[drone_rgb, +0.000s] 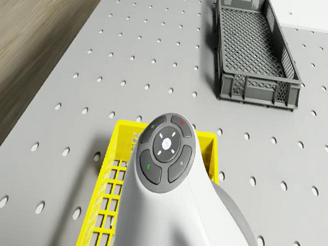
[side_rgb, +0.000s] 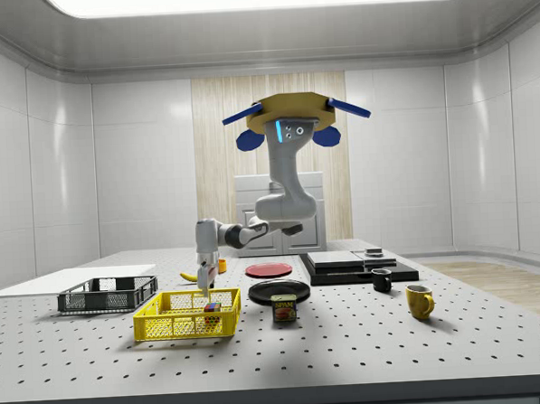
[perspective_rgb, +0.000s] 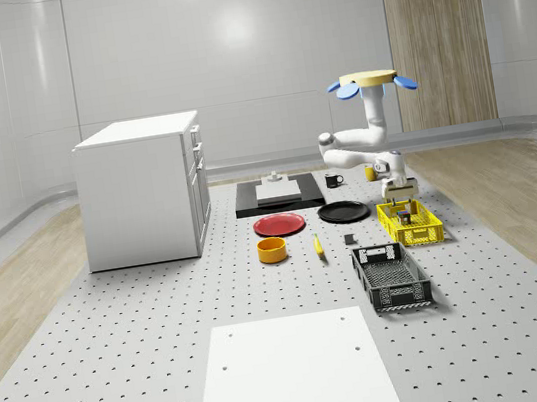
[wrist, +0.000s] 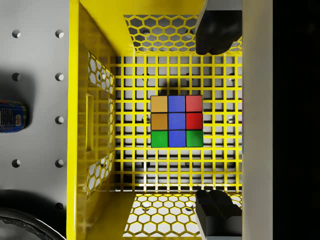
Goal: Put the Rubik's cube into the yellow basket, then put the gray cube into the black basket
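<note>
The Rubik's cube (wrist: 176, 121) lies on the floor of the yellow basket (wrist: 95, 125), also seen through the mesh from the side (side_rgb: 210, 307). My gripper (wrist: 215, 121) hangs just above it, inside the basket's rim, open, and nothing sits between its dark fingers (wrist: 215, 35). From the side, the gripper (side_rgb: 206, 282) points straight down over the yellow basket (side_rgb: 187, 317). The drone (perspective_rgb: 369, 80) hovers above the table just behind the yellow basket (perspective_rgb: 410, 223). A small gray cube (perspective_rgb: 349, 240) rests on the table left of that basket. The black basket (perspective_rgb: 391, 277) stands nearer the front.
A banana (perspective_rgb: 318, 245), an orange bowl (perspective_rgb: 272, 249), a red plate (perspective_rgb: 280, 223) and a black plate (perspective_rgb: 343, 212) lie left of the baskets. A tin can (side_rgb: 285, 307) and two mugs (side_rgb: 420, 300) stand behind the yellow basket. A white cabinet (perspective_rgb: 143, 189) stands far left.
</note>
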Available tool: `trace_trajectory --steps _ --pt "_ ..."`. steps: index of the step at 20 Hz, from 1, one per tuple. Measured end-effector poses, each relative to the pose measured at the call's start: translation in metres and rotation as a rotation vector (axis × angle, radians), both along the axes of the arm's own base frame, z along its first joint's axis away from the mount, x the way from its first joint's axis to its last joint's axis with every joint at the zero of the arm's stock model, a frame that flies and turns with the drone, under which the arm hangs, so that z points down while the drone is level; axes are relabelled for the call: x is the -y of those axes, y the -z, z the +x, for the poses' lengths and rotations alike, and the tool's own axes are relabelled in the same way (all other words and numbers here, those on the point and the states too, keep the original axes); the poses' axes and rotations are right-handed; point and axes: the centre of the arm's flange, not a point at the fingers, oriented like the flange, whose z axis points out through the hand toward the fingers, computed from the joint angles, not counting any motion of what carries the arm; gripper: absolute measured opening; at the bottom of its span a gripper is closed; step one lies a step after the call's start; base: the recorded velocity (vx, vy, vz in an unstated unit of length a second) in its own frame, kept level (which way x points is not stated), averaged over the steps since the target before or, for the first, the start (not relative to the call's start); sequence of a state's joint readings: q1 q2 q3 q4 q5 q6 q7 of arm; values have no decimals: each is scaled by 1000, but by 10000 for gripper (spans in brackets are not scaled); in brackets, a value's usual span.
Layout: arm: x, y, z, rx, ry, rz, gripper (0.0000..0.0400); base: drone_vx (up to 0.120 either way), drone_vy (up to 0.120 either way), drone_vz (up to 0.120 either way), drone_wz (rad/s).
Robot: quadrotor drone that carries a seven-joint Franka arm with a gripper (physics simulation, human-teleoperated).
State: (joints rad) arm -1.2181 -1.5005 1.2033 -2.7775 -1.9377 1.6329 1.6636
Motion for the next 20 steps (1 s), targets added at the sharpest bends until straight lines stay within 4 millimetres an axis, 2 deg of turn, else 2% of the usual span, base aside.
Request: trace_trajectory --steps 4,6,20 --pt "0 3 0 0 0 0 400 0 0 120 0" --pt "0 3 0 0 0 0 400 0 -80 120 0" --pt "0 4 0 0 -1 0 400 0 -120 0 0"
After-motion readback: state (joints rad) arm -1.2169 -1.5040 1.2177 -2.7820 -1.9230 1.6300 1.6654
